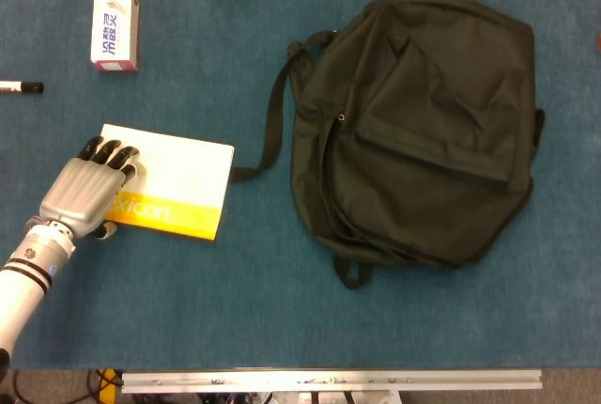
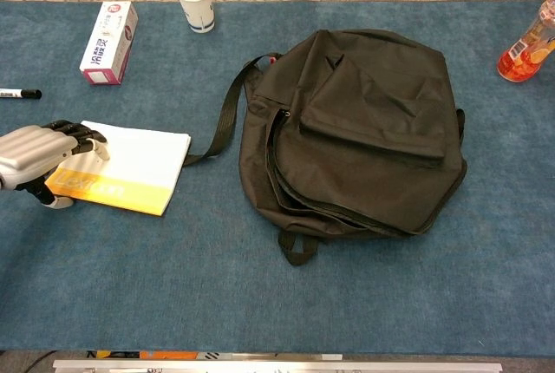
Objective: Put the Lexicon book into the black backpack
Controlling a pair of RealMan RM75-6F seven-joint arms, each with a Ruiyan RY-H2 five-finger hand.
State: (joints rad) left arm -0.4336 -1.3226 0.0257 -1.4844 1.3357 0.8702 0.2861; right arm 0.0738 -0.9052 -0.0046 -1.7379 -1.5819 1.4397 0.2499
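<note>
We find the left hand (image 1: pixel 89 193) at 9 o'clock on the table, fingers laid over the left edge of the Lexicon book (image 1: pixel 178 188), thumb beside the book; we judge it not yet a grip on the book. Book lies flat, well apart from the black backpack (image 1: pixel 418 127) at 3 o'clock. Risks: thin edge hold slips on lifting; book sags or drops; strap (image 1: pixel 272 113) between them snags it; we see no gaping mouth on the bag. Right hand not in view
</note>
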